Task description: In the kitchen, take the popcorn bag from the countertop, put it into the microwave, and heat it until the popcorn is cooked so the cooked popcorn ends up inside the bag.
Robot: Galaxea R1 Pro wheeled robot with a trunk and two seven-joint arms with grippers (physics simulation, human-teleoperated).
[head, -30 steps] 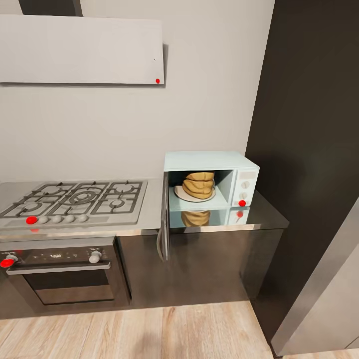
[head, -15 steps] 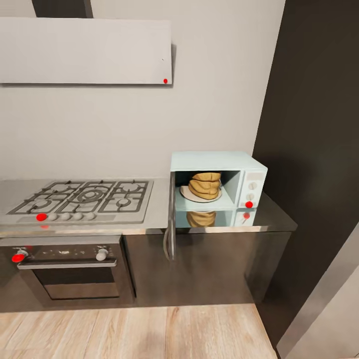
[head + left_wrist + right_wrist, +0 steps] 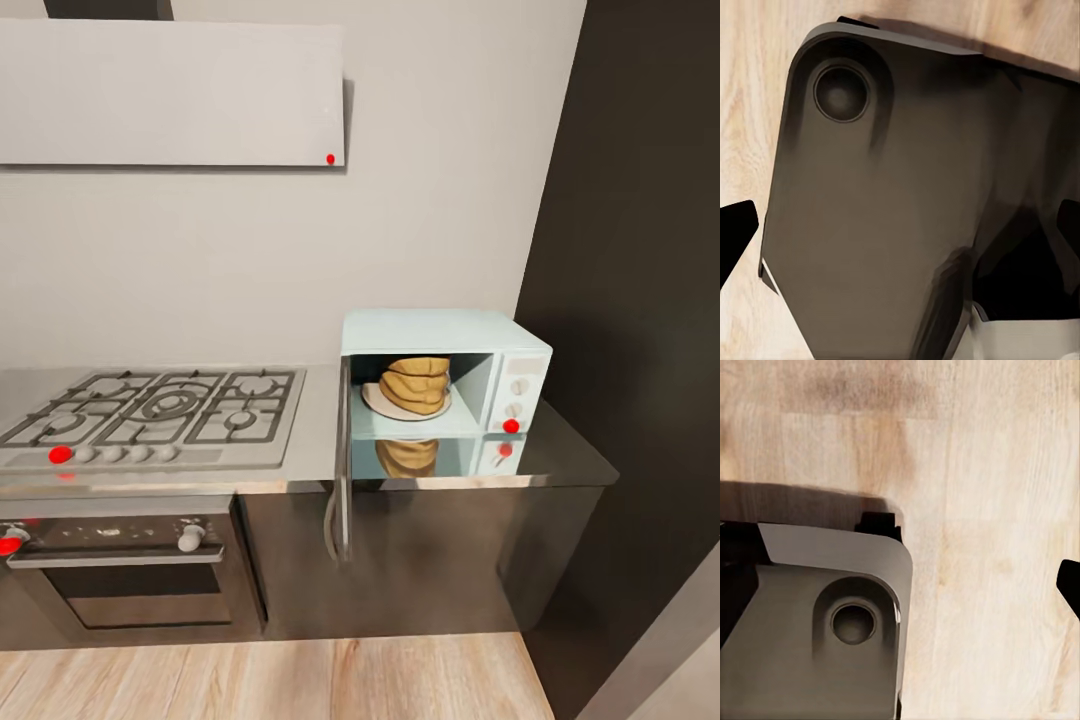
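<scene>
The pale mint-blue microwave stands at the right end of the grey countertop, its door swung wide open and seen edge-on. Inside it the tan-brown popcorn bag sits upright on a white plate; its reflection shows on the glossy slab below. No loose popcorn is visible. A red dot marks the microwave's control panel. My left gripper is open above the robot's dark base and the wood floor. My right gripper is open too, with a fingertip showing at each side edge of the frame.
A gas hob lies left of the microwave, with a built-in oven under it. A pale wall cabinet hangs above. A tall dark cabinet closes off the right side. Wood floor runs along the counter front.
The whole head view has shifted, so the camera has moved. The bag, the microwave and its open door stand as before.
</scene>
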